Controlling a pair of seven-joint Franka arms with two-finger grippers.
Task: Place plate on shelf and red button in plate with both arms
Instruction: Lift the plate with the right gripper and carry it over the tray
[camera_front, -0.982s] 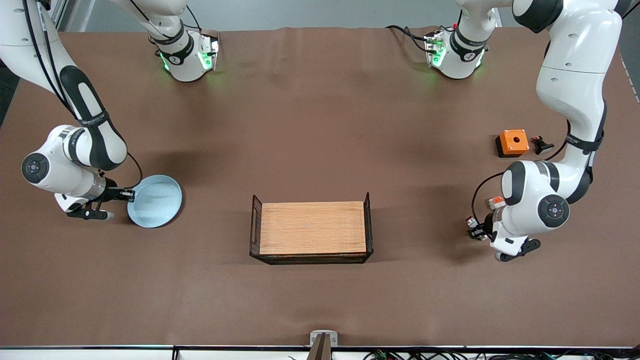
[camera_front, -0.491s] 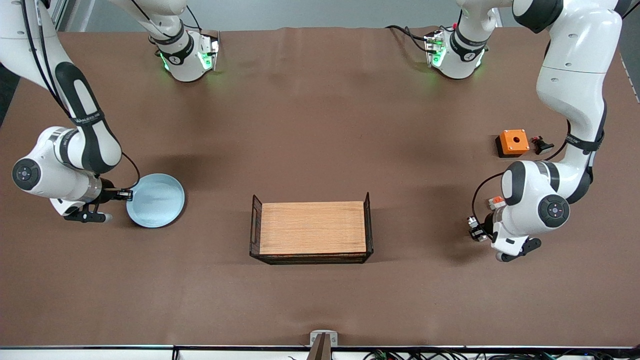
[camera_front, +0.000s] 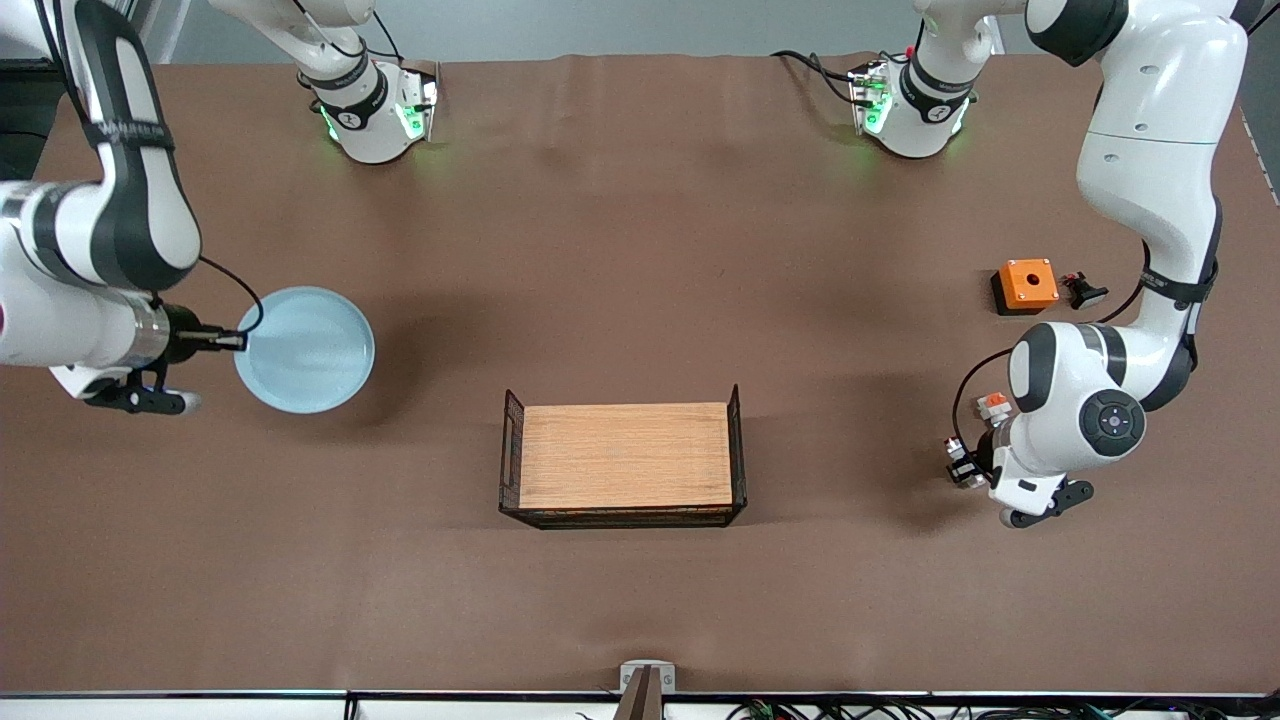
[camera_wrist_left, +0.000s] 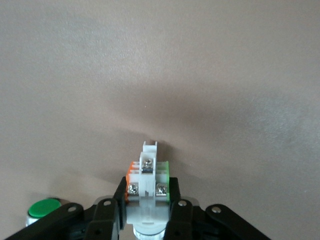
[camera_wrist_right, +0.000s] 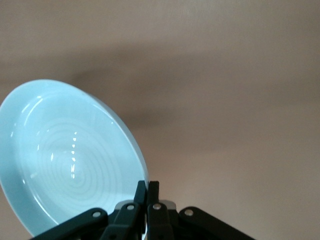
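Observation:
My right gripper (camera_front: 238, 341) is shut on the rim of the pale-blue plate (camera_front: 305, 350) and holds it in the air over the right arm's end of the table. In the right wrist view the plate (camera_wrist_right: 70, 160) is pinched at its edge between the closed fingers of the right gripper (camera_wrist_right: 148, 186). My left gripper (camera_front: 962, 468) is shut on the red button (camera_front: 955, 458), just above the table at the left arm's end. In the left wrist view my left gripper (camera_wrist_left: 147, 192) clamps the button's whitish body (camera_wrist_left: 148, 170), which has orange and green sides. The red cap is hidden there.
A wooden tray (camera_front: 625, 455) with black wire ends sits mid-table. An orange box with a round hole (camera_front: 1026, 284) and a small black part (camera_front: 1083, 290) lie by the left arm. A white block with an orange top (camera_front: 992, 405) lies beside the left gripper. A green-capped part (camera_wrist_left: 42, 209) shows in the left wrist view.
The right arm has lifted the plate off the table and carried it nearer to the front camera. The left gripper has shifted slightly with the button in it.

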